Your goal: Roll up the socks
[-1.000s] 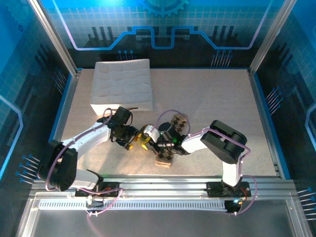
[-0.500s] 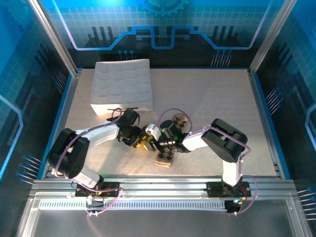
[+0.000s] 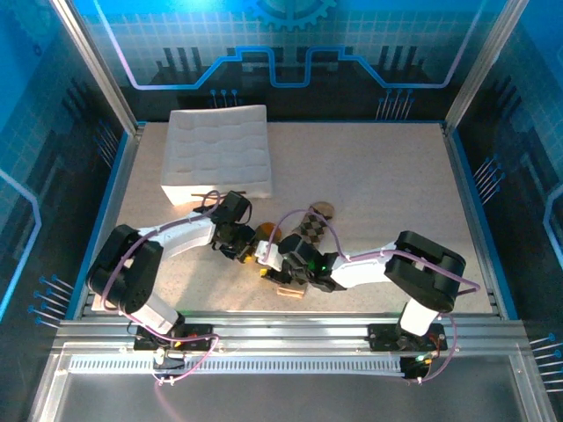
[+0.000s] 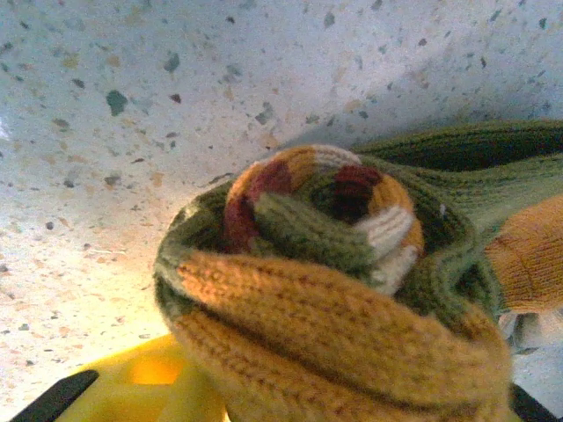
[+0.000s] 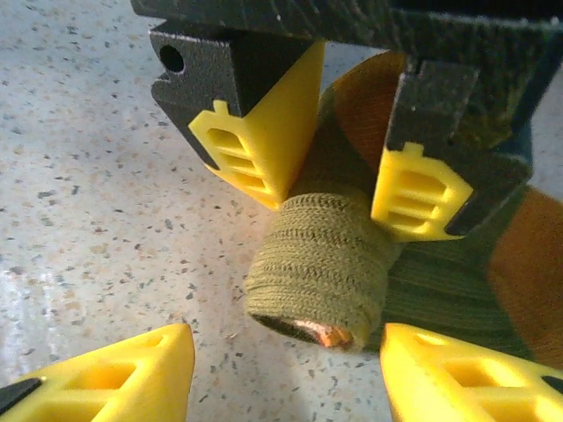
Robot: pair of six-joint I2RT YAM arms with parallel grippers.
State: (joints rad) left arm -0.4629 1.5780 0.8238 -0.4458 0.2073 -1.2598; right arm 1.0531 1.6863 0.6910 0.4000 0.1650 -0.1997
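Could unwind from here: olive-green sock [image 5: 318,255] pinched across the middle by the left pincer [image 5: 339,176], with the roll's free end poking out unsupported. Would likely spring open if released before the cuff gets tucked over. Might also loosen by dragging, being held low against the table [image 3: 378,176]. Right pincer [image 5: 286,378] spread wide either side of the roll's end, gripping nothing. Could snag knit on its yellow fingertips [image 5: 114,369] if closed off-centre. Can't tell whether the argyle sock [image 3: 315,225] is caught inside the roll. Would leave the pair split if not.

Looks tight: compact olive cylinder. End-on in the left wrist view, a spiral of orange, dark red and cream stripes with a thick orange band outermost. Unrolled green ribbing and an orange patch trailing behind. Sits close to the table's near edge, a bit left of its middle. Argyle one, brown-beige diamonds, lying flat just beside it, partly under the right arm.
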